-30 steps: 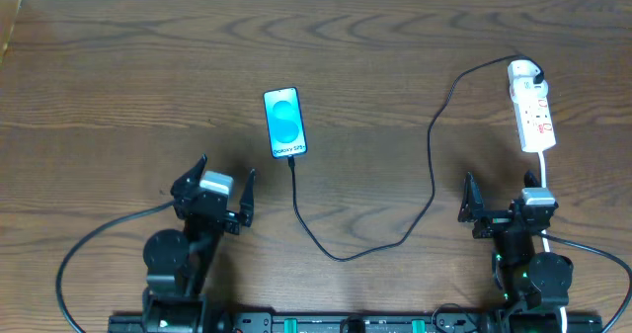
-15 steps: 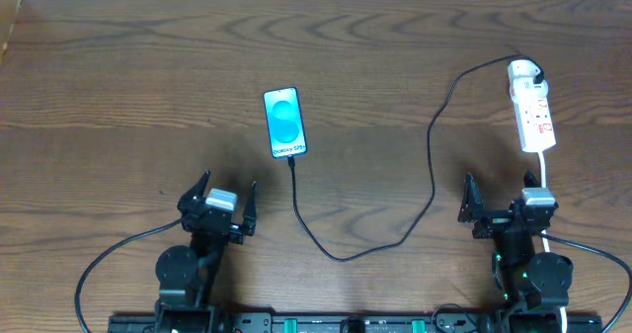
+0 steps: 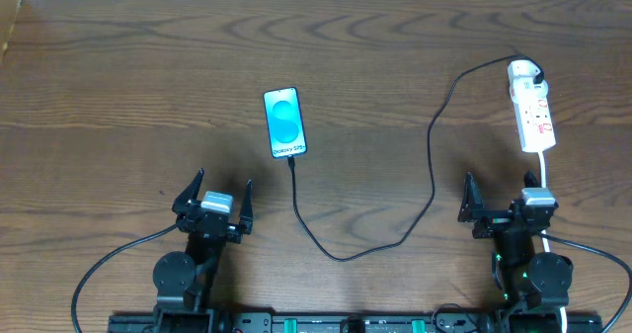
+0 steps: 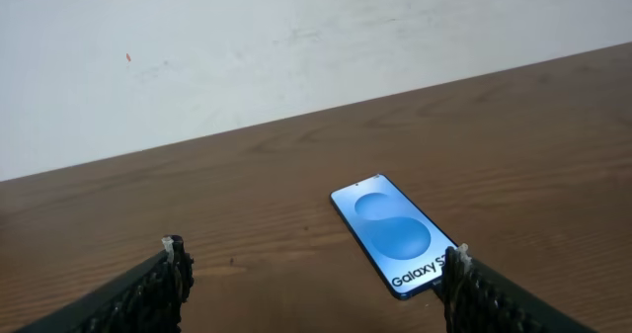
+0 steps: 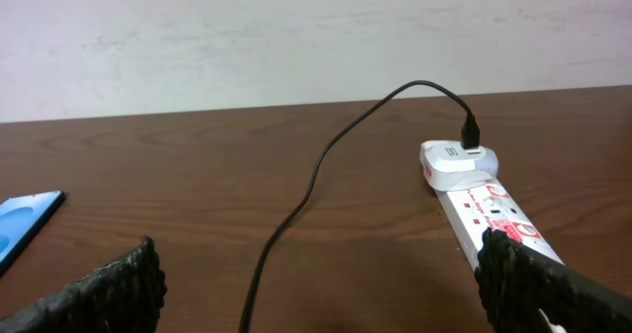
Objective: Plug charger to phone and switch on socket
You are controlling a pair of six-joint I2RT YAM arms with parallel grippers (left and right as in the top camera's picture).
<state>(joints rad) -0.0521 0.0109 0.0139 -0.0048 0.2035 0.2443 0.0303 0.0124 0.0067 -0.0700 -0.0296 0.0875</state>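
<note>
Phone [image 3: 284,123] lies flat and screen-up on the brown wooden table [image 3: 118,76], left of centre, its blue screen lit and black lettering at the near end. From the near short edge of the phone runs the charger [image 3: 432,165], a thin black cable. Its tip meets that edge, but whether it is seated cannot be told. The cable loops toward the robot, swings right, then climbs to the far right. It ends at a white plug [image 5: 456,163] sitting in the far end of the socket [image 3: 533,111]. The socket, a white strip with red marks on its face, lies lengthwise at far right; its switch position is unreadable. Its white cord [image 3: 544,165] runs back past the right arm. Near the front edge, the left gripper [image 3: 224,185] sits nearer than the phone and to its left, fingers spread wide with nothing between them. In its wrist view the phone's near end lies just beside the right-hand finger. On the other side, the right gripper [image 3: 501,187] is raised, also spread wide and empty, apart from the socket. Seen from the right wrist, the strip's near end disappears behind the right-hand finger.
</note>
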